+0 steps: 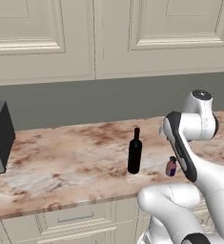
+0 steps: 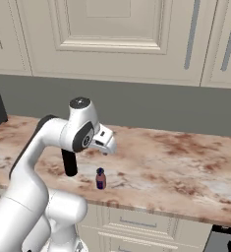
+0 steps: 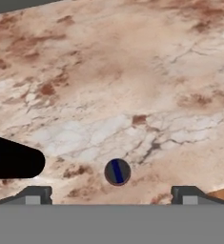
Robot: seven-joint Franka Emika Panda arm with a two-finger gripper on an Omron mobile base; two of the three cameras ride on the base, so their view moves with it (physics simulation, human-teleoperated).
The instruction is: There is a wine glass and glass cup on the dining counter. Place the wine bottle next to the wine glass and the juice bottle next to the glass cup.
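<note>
Near the front edge of the marbled surface (image 1: 61, 157), the wine bottle (image 1: 134, 152) stood upright, long axis vertical, its narrow neck pointing straight up. At about four o'clock from it in the left base view, just beside but apart, the juice bottle (image 1: 171, 167) also stood upright, purple cap on top. The hand (image 3: 111, 195) hung above the juice bottle, looking down on its round cap at six o'clock in the hand view, fingers (image 3: 35, 194) spread wide and holding nothing. A dark appliance (image 1: 0, 136) sat at nine o'clock.
</note>
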